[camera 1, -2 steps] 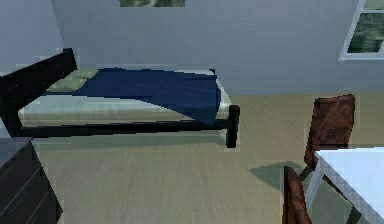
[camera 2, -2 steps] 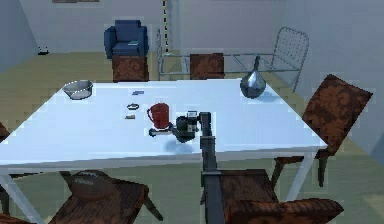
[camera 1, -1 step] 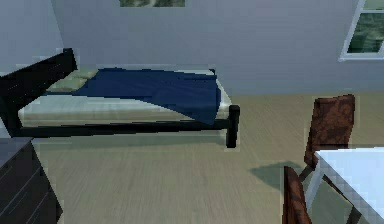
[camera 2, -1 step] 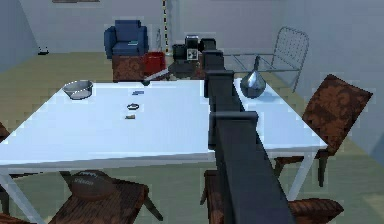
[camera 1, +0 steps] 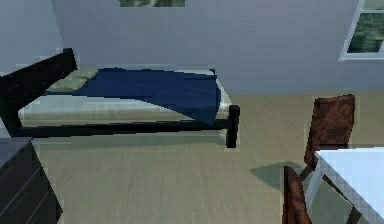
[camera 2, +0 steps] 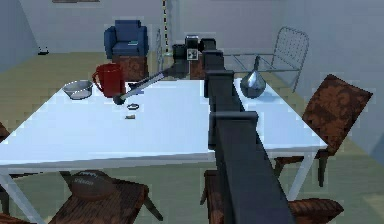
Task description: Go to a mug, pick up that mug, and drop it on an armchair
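The robot seems to be reaching for the red mug (camera 2: 108, 78). To do this well, it should be moving slowly, staying off the grey bowl (camera 2: 77, 89) sitting near the table's (camera 2: 180, 125) far left corner, and not knocking the mug over. The mug is standing just right of the bowl. The pincer (camera 2: 122, 98) is lying just right of the mug, a bit closer in. Nobody can tell if it is touching, holding anything, spread or pressed together.
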Controlling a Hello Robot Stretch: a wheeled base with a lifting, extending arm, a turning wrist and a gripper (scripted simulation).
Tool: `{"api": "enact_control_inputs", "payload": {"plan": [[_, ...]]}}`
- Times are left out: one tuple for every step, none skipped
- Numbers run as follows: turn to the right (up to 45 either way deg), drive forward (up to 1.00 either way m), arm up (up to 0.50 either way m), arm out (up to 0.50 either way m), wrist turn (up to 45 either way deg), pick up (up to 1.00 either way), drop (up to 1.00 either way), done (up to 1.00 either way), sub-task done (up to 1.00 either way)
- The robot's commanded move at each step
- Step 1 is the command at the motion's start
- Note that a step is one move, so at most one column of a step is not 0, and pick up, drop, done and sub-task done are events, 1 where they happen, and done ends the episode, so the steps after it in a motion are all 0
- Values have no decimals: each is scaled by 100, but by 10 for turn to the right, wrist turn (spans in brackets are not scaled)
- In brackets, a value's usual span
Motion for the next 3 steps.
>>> {"api": "enact_control_inputs", "payload": {"plan": [[0,0,0,0,-450,0,0,0,0],[0,0,0,0,-60,0,0,0,0],[0,0,0,-48,0,0,0,0,0]]}}
